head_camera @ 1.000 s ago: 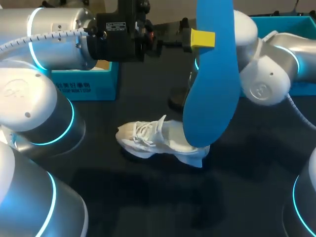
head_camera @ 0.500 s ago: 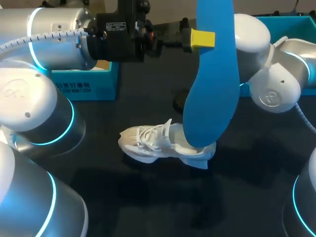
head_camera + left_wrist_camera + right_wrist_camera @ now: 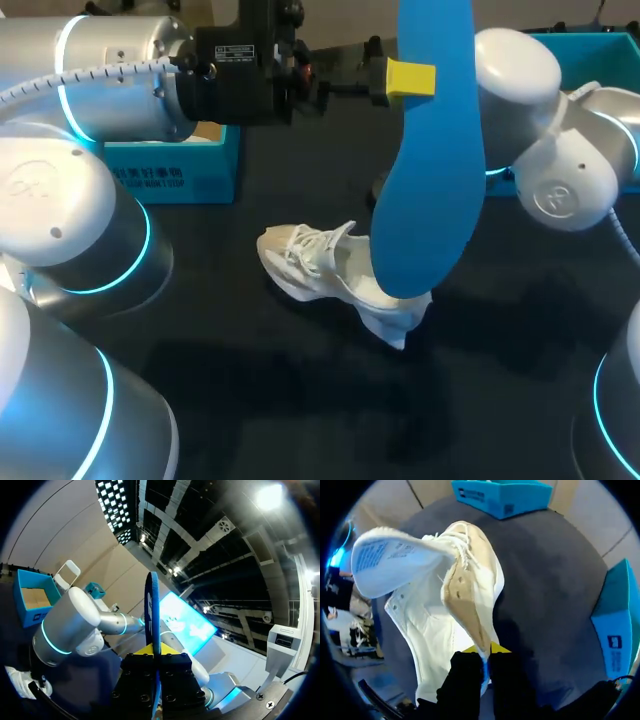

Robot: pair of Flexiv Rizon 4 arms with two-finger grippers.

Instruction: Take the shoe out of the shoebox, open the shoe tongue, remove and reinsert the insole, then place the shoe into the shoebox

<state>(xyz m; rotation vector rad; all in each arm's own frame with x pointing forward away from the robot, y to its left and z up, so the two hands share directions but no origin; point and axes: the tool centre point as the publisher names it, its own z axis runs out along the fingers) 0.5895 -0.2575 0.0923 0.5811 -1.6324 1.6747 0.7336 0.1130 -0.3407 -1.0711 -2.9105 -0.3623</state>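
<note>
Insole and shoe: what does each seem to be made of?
The insole looks like foam: blue, matte, a thin smooth sheet holding its shape upright. The shoe looks like canvas or synthetic leather: white, matte, stitched panels, punched eyelets, tan fabric-like toe. Neither is certain.

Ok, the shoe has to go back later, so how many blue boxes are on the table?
2. One blue box sits far left, behind the left arm; the other box far right, behind the right arm. The arms may hide more.
</note>
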